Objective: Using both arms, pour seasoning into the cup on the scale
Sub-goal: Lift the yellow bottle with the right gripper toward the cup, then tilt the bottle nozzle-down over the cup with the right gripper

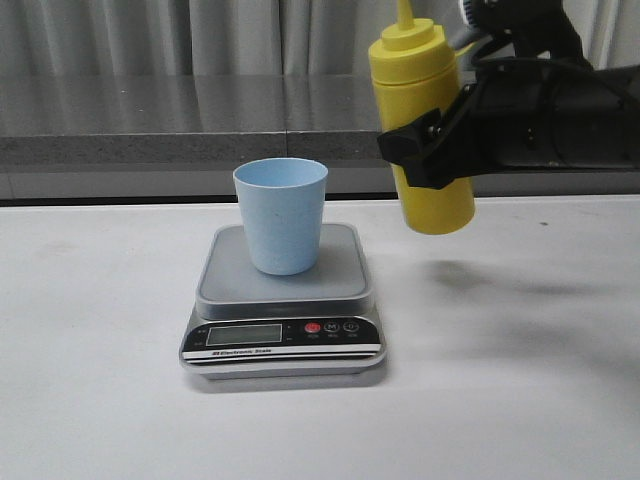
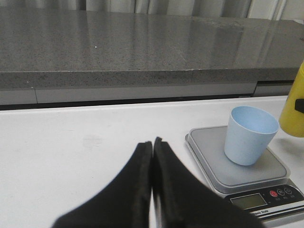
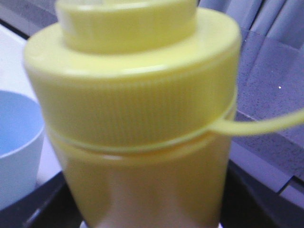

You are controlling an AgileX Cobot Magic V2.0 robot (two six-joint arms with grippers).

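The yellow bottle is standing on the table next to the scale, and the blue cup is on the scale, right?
Not quite. The yellow bottle is held up in the air by the right arm's fingers, as the front view shows. The blue cup does sit on the scale.

Seasoning bottle [image 1: 420, 130]: nozzle tip cut off at 12 o'clock; midsection hidden behind the right gripper [image 1: 425, 150]. Wrist view: bottle blurred, base cropped. Scale [image 1: 283, 345] display digits too small to read. Cup [image 3: 16, 142] cropped at 9 o'clock.
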